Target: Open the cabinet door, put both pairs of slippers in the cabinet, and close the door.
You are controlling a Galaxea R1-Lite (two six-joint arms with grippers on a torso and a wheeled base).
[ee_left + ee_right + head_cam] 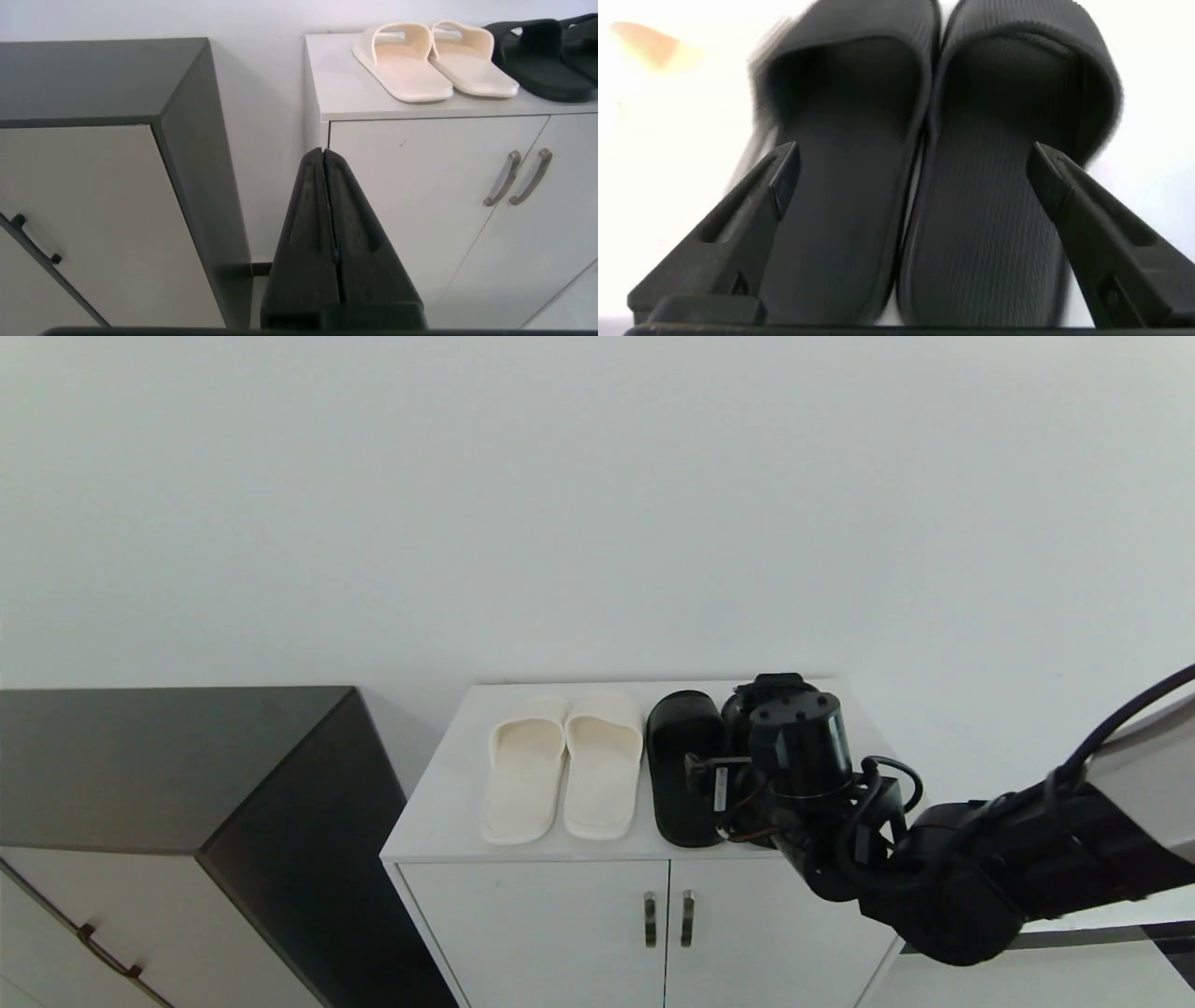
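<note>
1. The white cabinet [439,807] stood against the wall with both doors [532,933] shut, their two metal handles [667,917] side by side at the middle seam.
2. Both pairs of slippers lay on the cabinet top, toes toward the wall, none inside the cabinet.
3. The cream slippers [560,770] sat left of centre, the two of them touching along their inner edges.
4. The black slippers [684,770] lay just beside the cream pair, on its right; my right arm [934,868] covered most of the right-hand black slipper in the head view.
5. My right jaws were spread wide above the black pair, one tip over each slipper. They grasped nothing, and I could not tell whether the tips touched the cabinet top.
6. My left jaws were clenched together with nothing between them. They sat slightly higher than the cabinet top, in front of the cabinet's left front edge and well apart from the slippers.
7. A dark cabinet [168,765] with pale fronts stood just left of the white one, a narrow gap between them.
</note>
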